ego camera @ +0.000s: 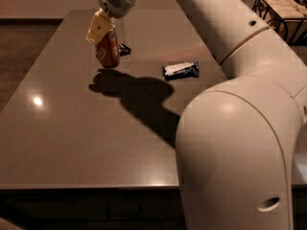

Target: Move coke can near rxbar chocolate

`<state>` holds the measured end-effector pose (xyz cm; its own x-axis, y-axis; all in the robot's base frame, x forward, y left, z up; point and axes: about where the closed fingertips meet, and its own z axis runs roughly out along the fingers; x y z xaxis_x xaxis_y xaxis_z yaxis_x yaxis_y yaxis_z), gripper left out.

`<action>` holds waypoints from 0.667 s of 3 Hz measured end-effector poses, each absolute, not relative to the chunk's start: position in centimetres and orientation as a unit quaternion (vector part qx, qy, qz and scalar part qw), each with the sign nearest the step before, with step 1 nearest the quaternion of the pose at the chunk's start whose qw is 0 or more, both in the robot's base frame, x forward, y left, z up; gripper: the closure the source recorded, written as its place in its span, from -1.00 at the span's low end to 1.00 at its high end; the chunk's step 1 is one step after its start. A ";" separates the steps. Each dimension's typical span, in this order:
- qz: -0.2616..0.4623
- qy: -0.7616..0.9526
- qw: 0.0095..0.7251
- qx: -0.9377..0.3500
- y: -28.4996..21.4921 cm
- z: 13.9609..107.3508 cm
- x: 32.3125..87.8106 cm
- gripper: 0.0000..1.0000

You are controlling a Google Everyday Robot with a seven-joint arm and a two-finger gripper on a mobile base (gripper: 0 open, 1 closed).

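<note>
The coke can (108,51), orange-red with a white swirl, is tilted in my gripper (101,30), which is shut on its upper part with cream fingers. The can's base is at or just above the table top (72,128), at the far left. Right behind the can a small dark flat wrapper, the rxbar chocolate (125,48), peeks out, mostly hidden by the can. The can is beside it, nearly touching.
A dark blue-and-white crumpled wrapper (181,70) lies to the right of the can. My large white arm (240,128) fills the right side of the view. A wire rack (280,8) stands at the far right beyond the table.
</note>
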<state>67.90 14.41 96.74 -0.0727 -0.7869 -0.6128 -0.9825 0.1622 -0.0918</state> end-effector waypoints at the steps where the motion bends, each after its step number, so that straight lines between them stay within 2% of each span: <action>1: 0.187 0.742 0.276 -0.581 13.8 94.8 69.3 1.00; 2: 0.195 0.770 0.293 -0.532 12.9 93.7 70.9 1.00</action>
<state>70.93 12.95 93.74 -0.2626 -0.7054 -0.6584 -0.9336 0.3581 -0.0113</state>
